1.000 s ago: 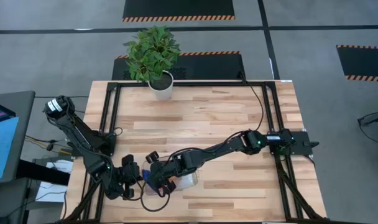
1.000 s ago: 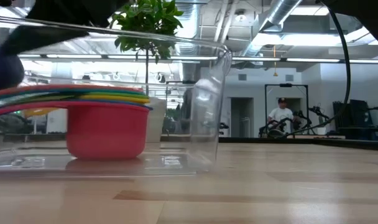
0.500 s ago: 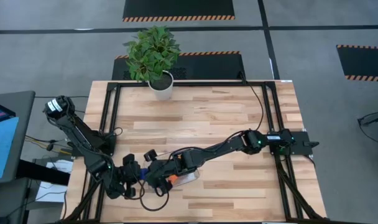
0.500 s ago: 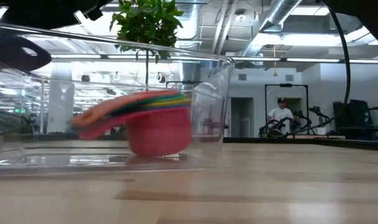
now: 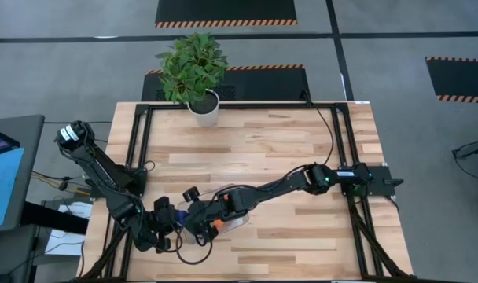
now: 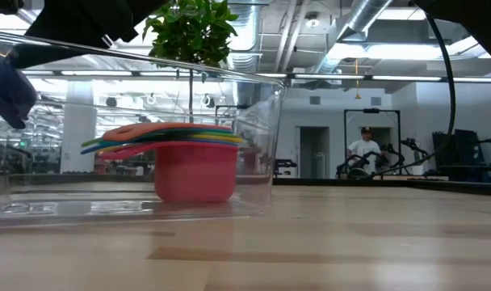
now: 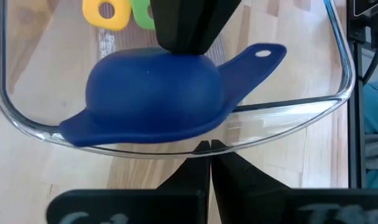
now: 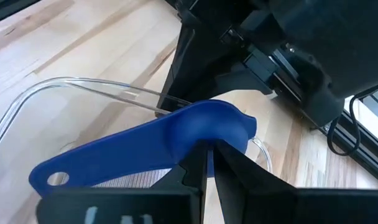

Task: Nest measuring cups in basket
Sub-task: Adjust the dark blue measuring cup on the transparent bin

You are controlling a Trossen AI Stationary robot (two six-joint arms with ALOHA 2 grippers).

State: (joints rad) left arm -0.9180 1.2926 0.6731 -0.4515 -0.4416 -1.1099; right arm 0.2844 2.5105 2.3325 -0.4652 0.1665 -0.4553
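Measuring cups: a nested stack (image 6: 193, 166) with a red cup outermost sits on the floor of the clear basket (image 6: 258, 153), coloured handles fanned to one side. One more — the dark blue cup (image 8: 176, 140) — is not yet in the stack; it hangs upside-down over the basket's near end.

Right gripper (image 8: 206, 155): jaws closed on the dark blue cup, pinching its wall near the rim, handle sticking out sideways.

Left gripper (image 7: 207, 149): jaws fully closed, apparently clamped on the basket's rim, holding the tray steady at the table's near edge.

Plant pot (image 5: 204, 110) stands well apart at the far edge, no concern.

Risks, as judged from here:
- cup is inverted, so it cannot nest until turned over; rotating it this close to the rim could knock the basket wall.
- thin pinch on smooth plastic — cup may slip or swing during the turn.
- if lowered off-centre, it would push the stack sideways rather than seat inside it.
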